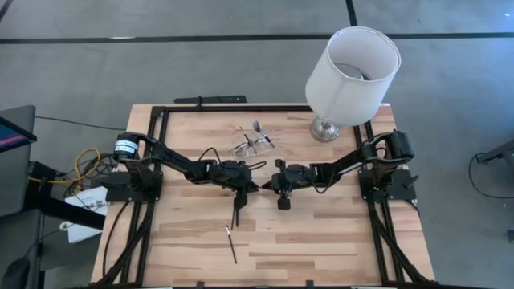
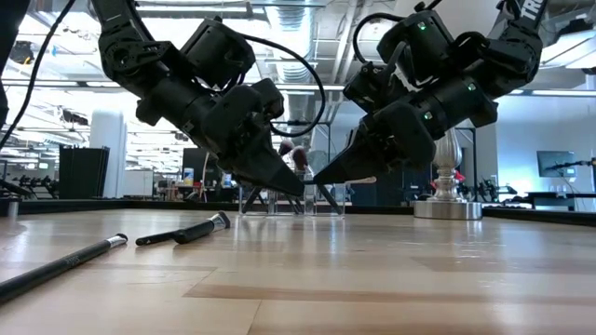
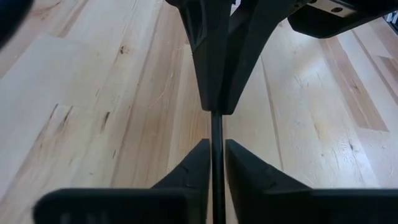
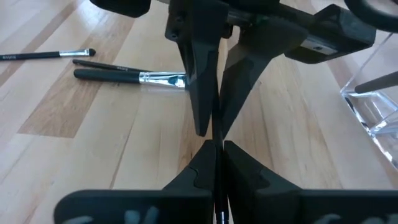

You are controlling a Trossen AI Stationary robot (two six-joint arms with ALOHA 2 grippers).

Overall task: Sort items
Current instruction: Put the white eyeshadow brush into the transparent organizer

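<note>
Pinching narrow on one thin black handle, the left gripper (image 3: pixel 212 168) and the right gripper (image 3: pixel 214 102) meet tip to tip just in front of the clear container (image 1: pixel 247 145), each closed on the same held brush (image 3: pixel 216 130).

From overhead we see the container standing on the wooden table (image 1: pixel 337 241) with a few brushes in it (image 1: pixel 258 128), their tips fanned upward. The white-shaded lamp (image 1: pixel 352 72) stands beside it. We cannot count the container's brushes from any angle.

Farther out from the container, past the grippers, a thick-handled brush (image 1: pixel 237 210) lies on the boards, and a slim brush (image 1: pixel 231 243) lies beyond that.

The level camera shows what the overhead cannot: both sets of fingers angled down, their tips clear of the wood, with the container partly hidden behind them.

The right wrist camera adds more detail. There the thick-handled brush shows a silvery ferrule, a third, thinner brush (image 4: pixel 99 64) lies touching it, and the slim brush lies apart. One clear wall of the container sits close beside the meeting fingers, with a handle leaning inside.
</note>
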